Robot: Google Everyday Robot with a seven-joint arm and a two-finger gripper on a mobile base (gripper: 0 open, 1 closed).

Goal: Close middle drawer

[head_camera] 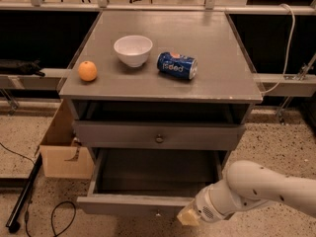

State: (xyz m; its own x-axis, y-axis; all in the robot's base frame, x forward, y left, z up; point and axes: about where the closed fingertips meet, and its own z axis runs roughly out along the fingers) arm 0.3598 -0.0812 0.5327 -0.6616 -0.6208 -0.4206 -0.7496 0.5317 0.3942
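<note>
The middle drawer [133, 203] is the wide grey one pulled far out at the bottom of the view. Its inside [158, 169] looks empty and its small round knob [157, 213] sits at the front's centre, near the frame's lower edge. My gripper [187, 216] is at the end of the white arm [261, 186], which comes in from the lower right. Its tan tip is at the drawer's front panel, just right of the knob; whether it touches the panel I cannot tell. The top drawer [159, 135] with a dark knob stands slightly out above. The lowest drawer is out of view.
On the cabinet top [217, 58] are an orange [87, 70], a white bowl [133, 50] and a blue can [177, 65] lying on its side. A cardboard box [61, 149] stands left of the cabinet. A black pole [22, 196] and cable [54, 214] lie on the floor.
</note>
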